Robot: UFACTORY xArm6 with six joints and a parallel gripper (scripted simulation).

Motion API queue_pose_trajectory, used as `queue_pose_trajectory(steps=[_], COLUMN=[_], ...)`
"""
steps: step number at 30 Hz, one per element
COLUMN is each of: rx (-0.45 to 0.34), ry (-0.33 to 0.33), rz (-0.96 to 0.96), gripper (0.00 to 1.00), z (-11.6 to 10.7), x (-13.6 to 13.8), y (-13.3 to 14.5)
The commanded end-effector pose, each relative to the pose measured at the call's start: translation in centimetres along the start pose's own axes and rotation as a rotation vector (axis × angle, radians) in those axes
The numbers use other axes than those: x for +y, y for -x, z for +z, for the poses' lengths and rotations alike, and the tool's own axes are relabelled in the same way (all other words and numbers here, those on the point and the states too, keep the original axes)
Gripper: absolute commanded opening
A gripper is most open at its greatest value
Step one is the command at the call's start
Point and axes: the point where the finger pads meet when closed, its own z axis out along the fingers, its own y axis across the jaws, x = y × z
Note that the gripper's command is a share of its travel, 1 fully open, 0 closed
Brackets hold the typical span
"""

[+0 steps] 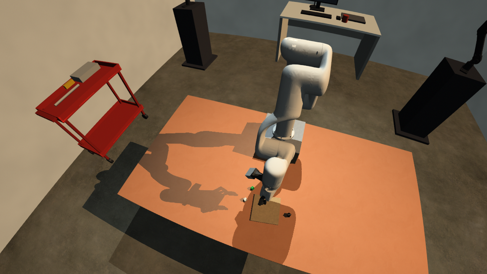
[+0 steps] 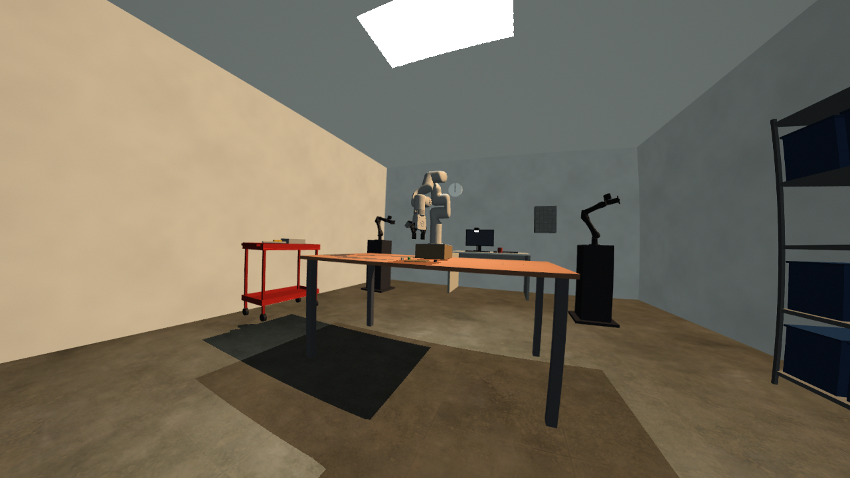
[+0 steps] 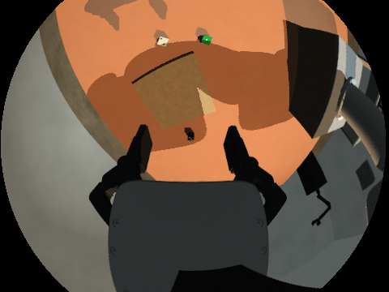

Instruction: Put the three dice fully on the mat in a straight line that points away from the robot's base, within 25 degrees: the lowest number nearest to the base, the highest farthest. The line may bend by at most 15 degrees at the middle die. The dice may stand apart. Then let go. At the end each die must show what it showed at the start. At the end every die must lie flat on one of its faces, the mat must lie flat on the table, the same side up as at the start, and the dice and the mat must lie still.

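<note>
Pincer: we see the pincer (image 3: 186, 148) spread wide with nothing between its fingers, raised above the tabletop (image 1: 340, 177); in the top view it (image 1: 261, 201) sits over the upper left part of the mat.
Mat: tan mat (image 1: 267, 212) lies flat on the tabletop, at lower centre of the top view; mostly in the arm's shadow.
Black die: we find the black die (image 1: 287, 214) on the tabletop just right of the mat's right edge, off the mat; in the wrist view it (image 3: 190, 135) lies between the two fingers and about level with their tips.
White die: white die (image 1: 244, 199) off the mat, just left of its upper left corner.
Green die: green die (image 1: 252, 187) off the mat, up and right of the white one.
Faces: too small for us to read.
</note>
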Motion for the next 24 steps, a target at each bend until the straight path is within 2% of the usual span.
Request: queue_pose_trajectory(steps=[1,2,3,5,6,8,24], rx=[-0.003,-0.003,-0.004,-0.004,-0.004,-0.004,-0.004], ry=[-0.011,-0.011,-0.01,-0.01,-0.01,-0.009,-0.009], rz=[0.137,0.137,0.205,0.205,0.249,0.27,0.273], gripper=[1.0,1.0,1.0,1.0,1.0,1.0,1.0], z=[0.0,0.0,0.2,0.2,0.3,0.4,0.4], x=[1.0,1.0,2.0,2.0,2.7,3.0,3.1], y=[-5.5,-5.5,-7.8,-7.8,-9.2,-9.9,-10.0])
